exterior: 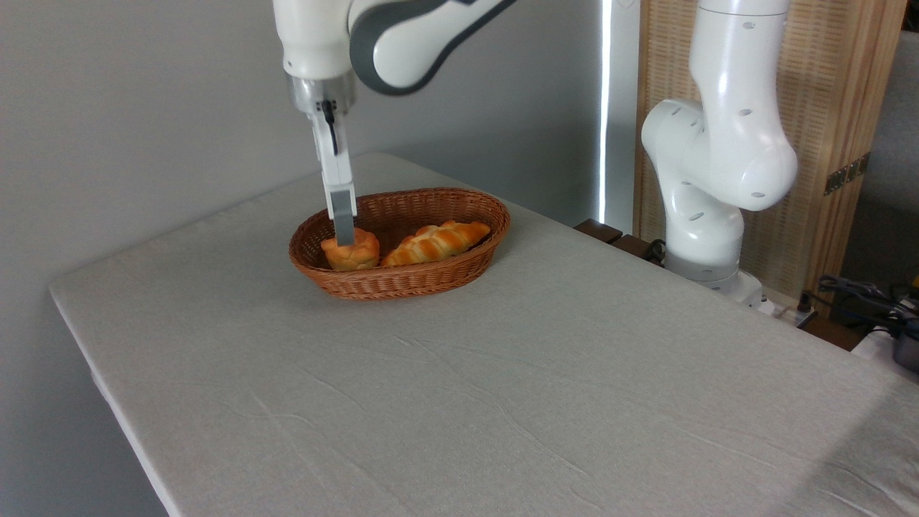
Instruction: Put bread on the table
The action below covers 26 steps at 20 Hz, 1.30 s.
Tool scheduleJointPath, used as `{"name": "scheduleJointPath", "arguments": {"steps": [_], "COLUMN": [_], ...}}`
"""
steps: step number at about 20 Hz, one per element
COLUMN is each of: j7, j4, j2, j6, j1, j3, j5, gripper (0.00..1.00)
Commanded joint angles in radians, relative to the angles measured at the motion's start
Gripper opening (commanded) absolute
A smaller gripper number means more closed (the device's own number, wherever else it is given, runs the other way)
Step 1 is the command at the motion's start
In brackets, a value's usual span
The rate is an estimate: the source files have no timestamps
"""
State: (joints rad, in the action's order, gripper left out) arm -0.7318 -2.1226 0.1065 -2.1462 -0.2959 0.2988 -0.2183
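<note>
1. Bun (350,253): in the left end of the basket (431,276), beside the loaf (435,243).
2. End effector (344,231): pointing down, tip on the bun's top; finger spacing cannot be told.
3. Tabletop (502,388): grey cloth, carries the basket.

The basket (402,276) wall hides the base of the bread (352,253). Seen edge-on, the hand (344,233) shows 1 finger, so its spread cannot be told. The table (502,402) runs off the bottom edge.
</note>
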Motion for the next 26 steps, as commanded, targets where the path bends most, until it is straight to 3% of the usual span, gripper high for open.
{"name": "scheduleJointPath", "arguments": {"steps": [1,2,3,5,7,26], "j7": [-0.021,-0.021,-0.021,-0.021,-0.021,-0.018], "j4": [-0.065,-0.074,-0.074,-0.074,-0.074,-0.071], "j2": [-0.022,-0.022,-0.022,-0.022,-0.025,-0.045], "j6": [-0.119,-0.121,-0.121,-0.123,-0.123,-0.113], "j1": [0.001,0.001,0.001,0.001,0.001,0.004], "j3": [0.028,0.031,0.031,0.031,0.031,0.031], "j5": [-0.009,-0.006,-0.004,-0.004,-0.004,0.002], "gripper": [1.00,0.99,0.91,0.59,0.44,0.41]}}
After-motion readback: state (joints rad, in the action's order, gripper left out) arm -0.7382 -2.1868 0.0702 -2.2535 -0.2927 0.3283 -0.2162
